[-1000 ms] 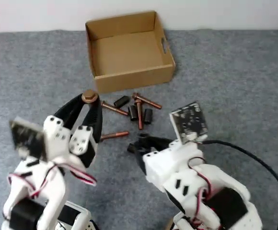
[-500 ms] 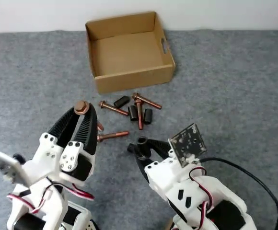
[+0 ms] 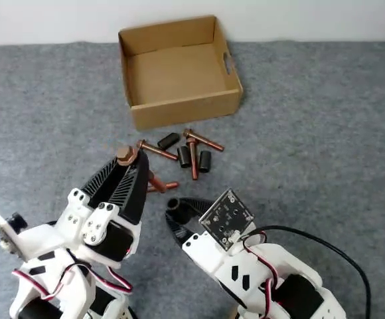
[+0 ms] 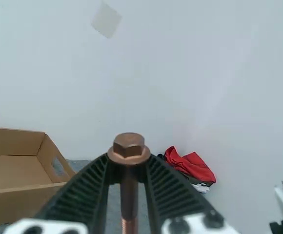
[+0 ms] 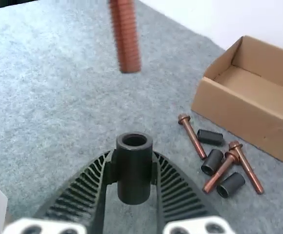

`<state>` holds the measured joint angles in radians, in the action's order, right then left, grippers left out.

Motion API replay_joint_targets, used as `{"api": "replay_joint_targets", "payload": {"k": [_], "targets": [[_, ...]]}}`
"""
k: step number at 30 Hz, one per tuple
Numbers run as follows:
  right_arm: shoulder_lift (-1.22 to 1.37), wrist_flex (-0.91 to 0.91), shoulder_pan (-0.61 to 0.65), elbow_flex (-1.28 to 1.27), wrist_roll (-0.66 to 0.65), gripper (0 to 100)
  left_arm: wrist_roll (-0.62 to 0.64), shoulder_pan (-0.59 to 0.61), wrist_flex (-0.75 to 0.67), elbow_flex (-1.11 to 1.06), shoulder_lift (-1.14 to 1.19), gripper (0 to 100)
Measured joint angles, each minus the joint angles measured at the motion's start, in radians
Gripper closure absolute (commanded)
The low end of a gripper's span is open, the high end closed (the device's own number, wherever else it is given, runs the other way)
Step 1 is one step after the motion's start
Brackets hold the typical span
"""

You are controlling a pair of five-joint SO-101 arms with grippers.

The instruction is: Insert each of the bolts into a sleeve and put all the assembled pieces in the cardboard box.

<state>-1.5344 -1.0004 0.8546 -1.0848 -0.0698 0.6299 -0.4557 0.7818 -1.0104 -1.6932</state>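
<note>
My left gripper (image 3: 127, 162) is shut on a copper bolt (image 3: 126, 157), head up between the fingers (image 4: 128, 163). The bolt's threaded end (image 5: 124, 39) hangs above and just short of the black sleeve (image 5: 133, 165). My right gripper (image 5: 133, 171) is shut on that sleeve, bore upward, also seen in the high view (image 3: 173, 203). The two grippers stand close together near the front. The open cardboard box (image 3: 186, 109) sits at the back. Between the box and the arms lie loose bolts (image 3: 204, 140) and black sleeves (image 3: 205, 161).
Another bolt (image 3: 168, 186) lies on the grey carpet, partly hidden behind my left gripper. A black cable (image 3: 325, 246) loops from the right arm. A red cloth (image 4: 190, 165) lies by the wall in the left wrist view.
The left gripper has carried the bolt to the right. The right gripper has moved the sleeve left, so the two have come close together.
</note>
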Motion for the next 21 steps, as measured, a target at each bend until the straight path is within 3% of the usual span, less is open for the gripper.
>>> {"api": "replay_joint_targets", "payload": {"k": [9, 21], "targets": [[-0.005, 0.034, 0.0, 0.0, -0.068, 99.1, -0.002, -0.035, 0.077, -0.005, 0.0, 100], [-0.005, 0.055, 0.0, 0.0, -0.072, 99.1, 0.002, -0.044, 0.08, -0.101, 0.008, 100]]}}
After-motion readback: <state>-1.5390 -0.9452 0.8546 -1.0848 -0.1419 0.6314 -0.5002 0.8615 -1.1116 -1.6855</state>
